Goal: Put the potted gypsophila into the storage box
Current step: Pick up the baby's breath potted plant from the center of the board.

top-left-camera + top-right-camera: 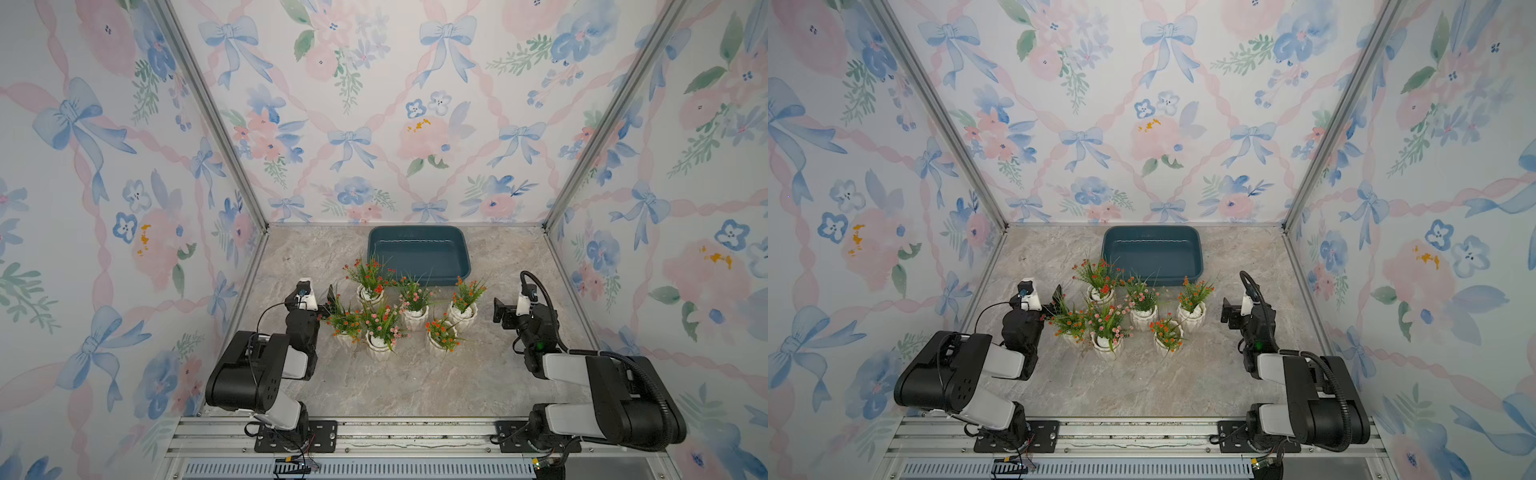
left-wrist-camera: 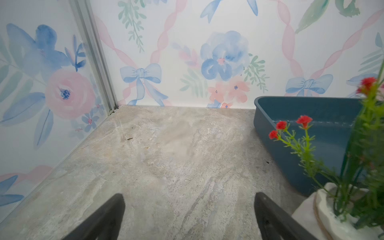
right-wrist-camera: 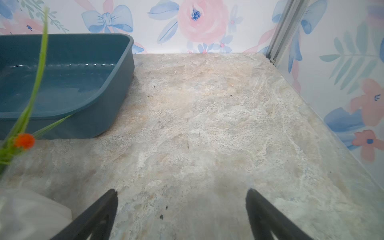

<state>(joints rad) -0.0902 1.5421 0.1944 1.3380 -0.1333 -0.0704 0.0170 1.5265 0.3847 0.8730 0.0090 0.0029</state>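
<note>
- So, first pick hasn't started: all six potted gypsophila [image 1: 414, 315] stand upright in a tight cluster mid-counter [image 1: 395, 386], two rows of three, and none is in the storage box [image 1: 424, 255].
- The storage box sits empty just behind the cluster, near the back wall. In both top views, back-row sprigs overlap its near rim.
- The left gripper [image 2: 190, 205] is spread wide and holds nothing. It is just beside the cluster's left edge, with the red-blossom pot [image 2: 307, 216] right off one finger.
- The right gripper [image 3: 181, 193] is also wide open and empty. It is near the back-right pot [image 1: 462, 311], not touching it.
- My call: take the outer pots first, each arm on its own side, so the fingers don't plough through neighbours.
- Grip the ribbed white pot body below the rim, not the foliage. The sprigs look floppy and would likely slip or bend.
- The pots are packed close and some seem to touch. Ease a finger into the gap slowly, or the next pot probably tips.
- Lift straight up, high enough to clear the box's flared rim and the other sprigs.
- Probably best to fill the far side of the box first, so later pots have room.
- Keep the pot upright, since it looks top-heavy. Let go only once its base is flat on the box floor.
</note>
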